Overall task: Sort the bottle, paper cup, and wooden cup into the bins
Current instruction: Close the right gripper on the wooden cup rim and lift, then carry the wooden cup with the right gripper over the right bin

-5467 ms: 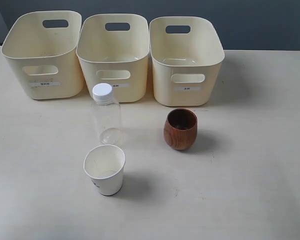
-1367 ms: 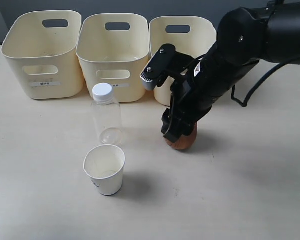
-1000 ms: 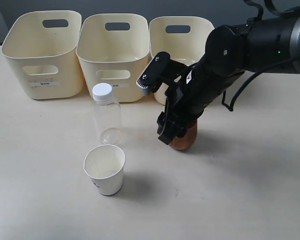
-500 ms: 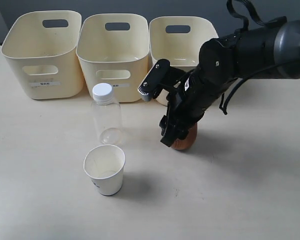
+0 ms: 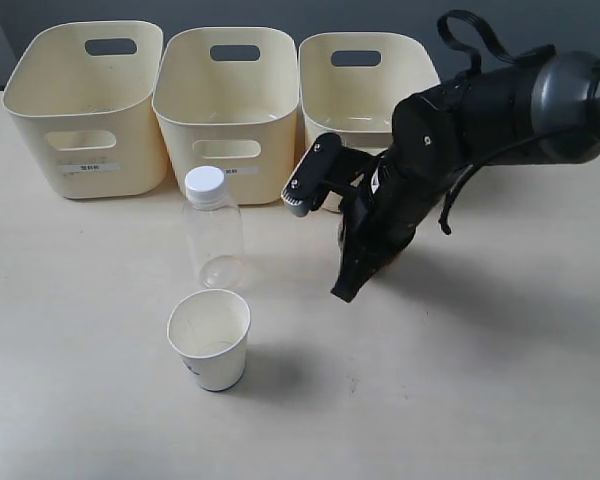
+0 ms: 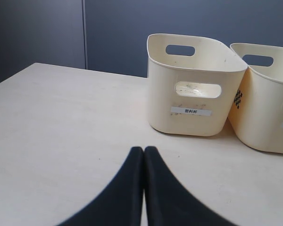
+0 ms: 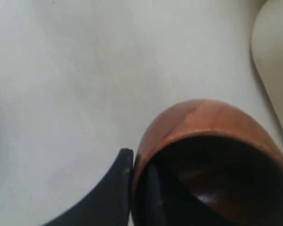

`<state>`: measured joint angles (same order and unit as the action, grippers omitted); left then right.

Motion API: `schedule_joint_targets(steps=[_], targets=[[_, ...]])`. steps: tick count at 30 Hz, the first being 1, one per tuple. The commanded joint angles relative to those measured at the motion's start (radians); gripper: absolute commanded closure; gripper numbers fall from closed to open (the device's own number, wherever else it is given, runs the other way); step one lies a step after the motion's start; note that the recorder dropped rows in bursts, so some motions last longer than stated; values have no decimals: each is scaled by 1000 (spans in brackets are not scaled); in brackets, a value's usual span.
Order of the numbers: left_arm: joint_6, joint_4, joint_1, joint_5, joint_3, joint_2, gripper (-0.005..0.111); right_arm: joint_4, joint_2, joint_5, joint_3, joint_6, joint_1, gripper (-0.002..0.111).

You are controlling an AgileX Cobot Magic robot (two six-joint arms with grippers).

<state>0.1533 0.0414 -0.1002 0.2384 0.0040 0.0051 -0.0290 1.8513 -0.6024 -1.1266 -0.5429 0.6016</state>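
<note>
The right gripper (image 7: 140, 188) has closed on the rim of the wooden cup (image 7: 212, 155): one dark finger lies against the outer wall and the other sits inside the mouth. Compared with half a second earlier, the cup no longer shows below the arm in the exterior view; the right arm (image 5: 450, 140) now covers it entirely, and the fingertips (image 5: 344, 292) appear raised off the table (image 5: 500, 400). This suggests the lift has begun, so the grasp step is judged complete and transport to a bin is the next phase. The bottle (image 5: 212, 228) stands upright in front of the middle bin (image 5: 230, 110), untouched. The paper cup (image 5: 211, 338) stands upright just in front of the bottle, apart from it. The left bin (image 5: 85, 105), the middle bin and the right bin (image 5: 372, 115) stand in a row at the back; the visible interiors hold nothing, though the arm hides part of the right bin. The left gripper (image 6: 144, 155) is closed on nothing, its fingers pressed together, hovering over bare table near the left bin (image 6: 193, 84). No item is sorted yet.
</note>
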Motion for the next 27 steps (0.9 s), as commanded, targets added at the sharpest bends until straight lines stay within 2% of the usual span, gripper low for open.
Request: schedule_joint_targets(steps=[1,7,12,18,27], targets=[[1,1,3,-7,-4,-5,107,8,-84,15,-9,-4,-3,109],[1,1,3,-7,-4,-5,107,8,-245,27,-55,-4,-3,109],[1,1,3,-7,-4,-5,107,8,-313,150,-108,31,-3,109],[1,1,3,-7,-4,-5,107,20,-283,270,-140,88,-19,109],[1,1,3,-7,-4,-5,107,18,-130,221,-257,221,-137,109]])
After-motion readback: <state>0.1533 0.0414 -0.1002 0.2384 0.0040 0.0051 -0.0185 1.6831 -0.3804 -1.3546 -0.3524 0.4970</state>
